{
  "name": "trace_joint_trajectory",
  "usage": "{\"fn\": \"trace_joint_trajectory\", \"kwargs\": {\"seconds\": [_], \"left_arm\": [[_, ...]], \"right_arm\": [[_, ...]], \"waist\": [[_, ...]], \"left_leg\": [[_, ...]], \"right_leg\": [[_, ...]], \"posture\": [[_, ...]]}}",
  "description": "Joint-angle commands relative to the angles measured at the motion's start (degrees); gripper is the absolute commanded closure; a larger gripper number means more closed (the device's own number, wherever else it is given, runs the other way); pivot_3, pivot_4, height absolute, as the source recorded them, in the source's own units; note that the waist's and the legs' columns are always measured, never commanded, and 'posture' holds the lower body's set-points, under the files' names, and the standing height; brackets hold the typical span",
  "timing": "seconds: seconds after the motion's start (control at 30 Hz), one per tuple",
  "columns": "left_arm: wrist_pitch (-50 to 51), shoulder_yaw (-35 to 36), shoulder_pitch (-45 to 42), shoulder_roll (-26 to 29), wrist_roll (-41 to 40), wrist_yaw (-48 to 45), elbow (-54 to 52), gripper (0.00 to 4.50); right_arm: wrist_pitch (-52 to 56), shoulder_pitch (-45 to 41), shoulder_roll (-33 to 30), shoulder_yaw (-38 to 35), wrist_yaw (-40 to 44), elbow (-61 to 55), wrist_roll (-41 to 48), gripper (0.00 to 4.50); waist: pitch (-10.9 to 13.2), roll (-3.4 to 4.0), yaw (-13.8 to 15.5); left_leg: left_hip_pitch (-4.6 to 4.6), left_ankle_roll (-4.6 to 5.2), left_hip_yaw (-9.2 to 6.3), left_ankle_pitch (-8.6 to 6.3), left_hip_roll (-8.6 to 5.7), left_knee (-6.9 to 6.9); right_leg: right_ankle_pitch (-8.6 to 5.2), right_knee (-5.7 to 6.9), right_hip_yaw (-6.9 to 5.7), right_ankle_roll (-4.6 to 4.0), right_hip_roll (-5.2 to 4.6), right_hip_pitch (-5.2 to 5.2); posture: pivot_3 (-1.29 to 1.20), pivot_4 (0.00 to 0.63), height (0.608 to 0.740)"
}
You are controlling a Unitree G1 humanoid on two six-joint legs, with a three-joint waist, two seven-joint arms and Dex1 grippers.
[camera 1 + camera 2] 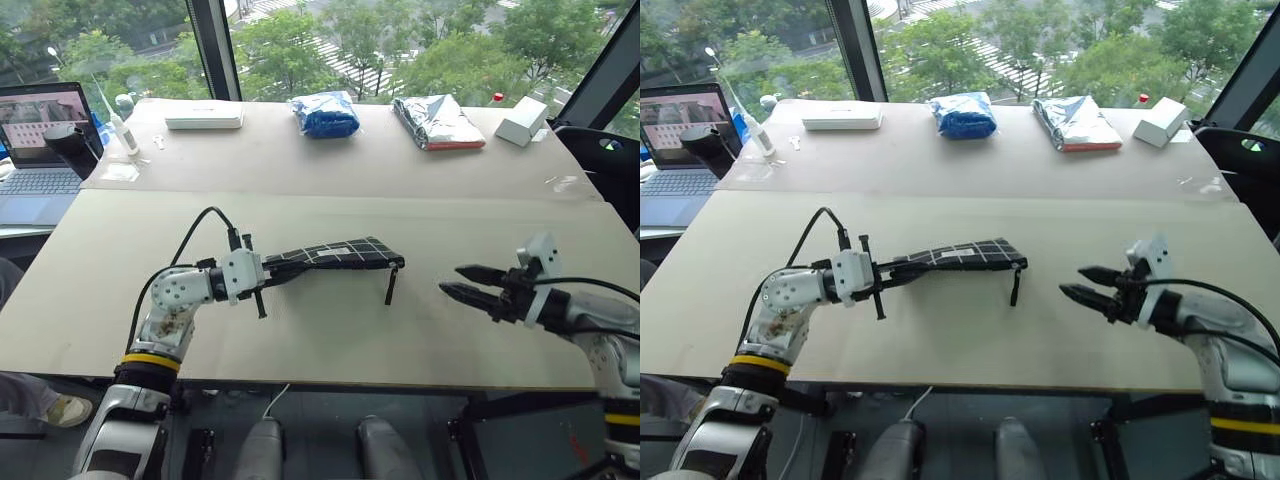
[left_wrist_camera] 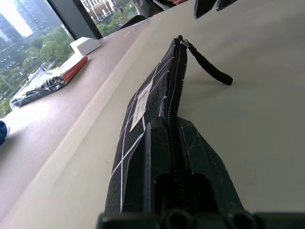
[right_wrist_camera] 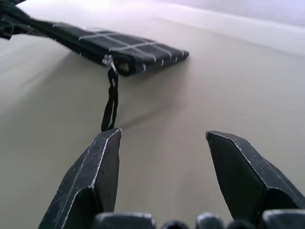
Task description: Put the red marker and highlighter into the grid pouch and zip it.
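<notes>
Grid pouch (image 1: pixel 335 255) held above the surface, long axis nine-to-three; left gripper (image 1: pixel 262 276) clenched on its nine o'clock end, right gripper (image 1: pixel 468 283) with fingers released, at three o'clock of the zipper pull cord (image 1: pixel 391 284), apart from it

Right end effector (image 3: pixel 162 143) open; grid pouch (image 3: pixel 119 47) ahead, zipper cord (image 3: pixel 111 102) dangling.

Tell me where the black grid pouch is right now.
In the left eye view, the flat black fabric grid pouch is at the middle of the beige table, one end clamped in the left gripper, its zipper cord dangling toward the open right gripper.
</notes>
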Motion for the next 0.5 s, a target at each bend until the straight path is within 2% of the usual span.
{"fn": "trace_joint_trajectory", "kwargs": {"seconds": [0.03,0.1,0.17,0.2,0.23,0.37,0.5], "left_arm": [[-7.00,-1.28,-3.41,-1.31,0.47,-2.82,6.61,4.50],[-8.52,-1.43,-5.26,-2.65,-0.14,-3.85,9.59,3.73],[-8.35,-1.31,-6.71,-4.13,-1.55,-4.77,10.83,3.19],[-8.22,-1.05,-7.25,-4.89,-1.75,-4.27,11.15,2.71],[-8.34,-0.84,-7.60,-5.42,-1.53,-3.49,11.38,2.51],[-6.75,-0.92,-6.05,-5.29,-1.27,-2.70,9.52,0.91],[1.03,1.44,-2.87,-4.50,-5.49,-0.58,3.04,0.91]], "right_arm": [[-1.46,0.46,0.02,-3.85,-1.07,-3.21,2.55,1.34],[-1.41,0.94,0.26,-4.10,-2.04,-3.55,2.48,1.29],[-1.45,1.07,0.49,-4.21,-2.79,-3.65,2.17,1.29],[-1.52,1.12,0.56,-4.19,-3.05,-3.73,2.08,1.29],[-1.53,1.14,0.61,-4.12,-3.23,-3.78,2.03,1.29],[-1.63,1.37,0.67,-3.40,-4.03,-3.96,1.29,1.29],[-1.94,1.35,0.54,-3.51,-4.25,-3.36,1.23,1.29]], "waist": [[0.00,0.00,-0.33],[0.00,0.00,-0.33],[0.00,-0.01,-0.23],[0.00,-0.01,-0.22],[0.01,-0.01,-0.13],[0.01,-0.01,-0.12],[0.01,-0.01,-0.40]], "left_leg": [[0.02,0.00,0.01,0.00,0.00,0.00],[0.03,0.00,0.00,0.00,0.02,-0.01],[0.01,0.00,-0.01,0.00,0.01,-0.01],[-0.01,0.00,-0.01,0.00,0.00,0.00],[-0.01,0.00,-0.01,0.00,0.00,0.00],[-0.01,0.00,-0.01,0.00,-0.01,0.04],[0.01,0.00,-0.01,0.00,0.01,0.00]], "right_leg": [[0.00,0.00,0.03,0.01,0.00,0.00],[0.00,0.02,0.01,0.01,0.03,0.00],[-0.01,0.01,0.01,0.02,0.03,-0.01],[0.00,0.01,0.01,0.02,0.02,-0.01],[0.00,0.01,0.02,0.02,0.01,0.00],[0.00,0.01,0.02,0.05,0.01,0.01],[0.01,0.02,0.02,0.04,0.02,0.00]], "posture": [[0.00,0.150,0.740],[0.00,0.150,0.740],[0.00,0.150,0.740],[0.00,0.150,0.740],[0.00,0.150,0.740],[0.00,0.150,0.740],[0.00,0.150,0.740]]}}
